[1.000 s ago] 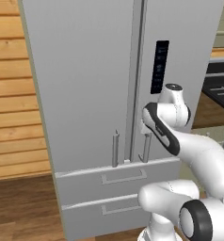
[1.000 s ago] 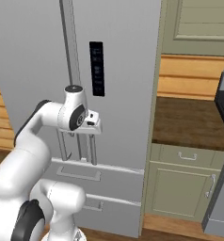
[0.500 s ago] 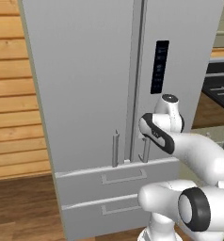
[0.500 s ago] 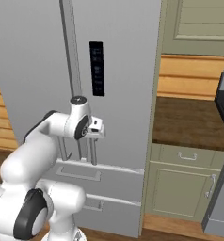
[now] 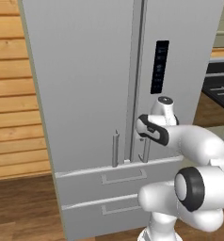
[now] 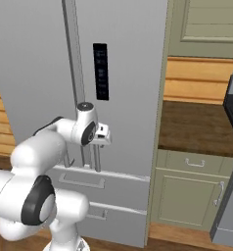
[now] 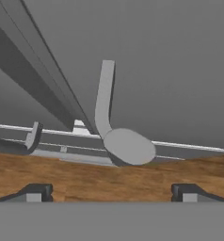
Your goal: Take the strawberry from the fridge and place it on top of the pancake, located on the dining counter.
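Arm bent fwd, wrist low at the fridge (image 5: 85, 94), doors closed. Gripper (image 7: 111, 190) spread wide, holding nothing, lined up w/ upper end of right door handle (image 7: 104, 101), not touching.

White arm is folded up tight here, big elbow bulge low and close to the cameras, forearm running forward and a little up to the dark-jointed wrist. From the right base view the hand sticks out sideways off the wrist, gripper (image 6: 104, 138) just below it, pointing down. From the left base view the wrist and its dark band sit in front of the hand, so the gripper itself is hidden behind them. Hand view has both dark fingertips (image 7: 37, 192) poking up at the bottom edge, one far left, one far right, jaws spread wide with nothing between them
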Tool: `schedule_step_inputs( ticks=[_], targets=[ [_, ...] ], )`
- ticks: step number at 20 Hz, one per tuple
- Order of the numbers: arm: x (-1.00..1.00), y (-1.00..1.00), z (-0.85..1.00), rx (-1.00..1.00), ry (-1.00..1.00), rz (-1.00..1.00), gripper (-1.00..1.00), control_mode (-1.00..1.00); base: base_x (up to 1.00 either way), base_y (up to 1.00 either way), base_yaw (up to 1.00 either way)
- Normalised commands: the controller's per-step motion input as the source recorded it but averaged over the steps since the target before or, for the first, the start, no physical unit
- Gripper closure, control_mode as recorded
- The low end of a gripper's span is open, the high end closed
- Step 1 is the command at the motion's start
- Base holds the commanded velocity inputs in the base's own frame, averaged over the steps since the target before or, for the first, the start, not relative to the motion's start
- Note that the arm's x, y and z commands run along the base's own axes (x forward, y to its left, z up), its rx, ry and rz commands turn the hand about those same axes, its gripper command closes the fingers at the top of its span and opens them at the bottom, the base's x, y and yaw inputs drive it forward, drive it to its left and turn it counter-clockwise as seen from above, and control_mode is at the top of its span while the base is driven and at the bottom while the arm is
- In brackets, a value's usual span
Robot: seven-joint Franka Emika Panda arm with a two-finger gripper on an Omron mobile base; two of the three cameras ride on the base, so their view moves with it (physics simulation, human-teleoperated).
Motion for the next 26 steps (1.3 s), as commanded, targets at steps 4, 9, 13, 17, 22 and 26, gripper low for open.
schedule_step_inputs(
  ticks=[4, 9, 13, 17, 22, 26],
  targets=[
    [0.09, 0.0, -0.19, 0.0, 0.0, 0.0, -1.0, -1.0, 0.0, 0.0, 0.0],
    [0.02, -0.09, 0.0, 0.0, 0.0, 0.0, -1.0, -1.0, 0.0, 0.0, 0.0],
    [0.13, -0.03, 0.0, 0.0, 0.0, 0.0, -1.0, -1.0, 0.0, 0.0, 0.0],
    [0.29, 0.0, 0.0, 0.0, 0.0, 0.0, -1.0, -1.0, 0.0, 0.0, 0.0],
    [0.21, 0.0, -0.03, 0.0, 0.0, 0.0, -1.0, -1.0, 0.0, 0.0, 0.0],
    [0.11, 0.0, -0.12, 0.0, 0.0, 0.0, -1.0, -1.0, 0.0, 0.0, 0.0]
  ],
)
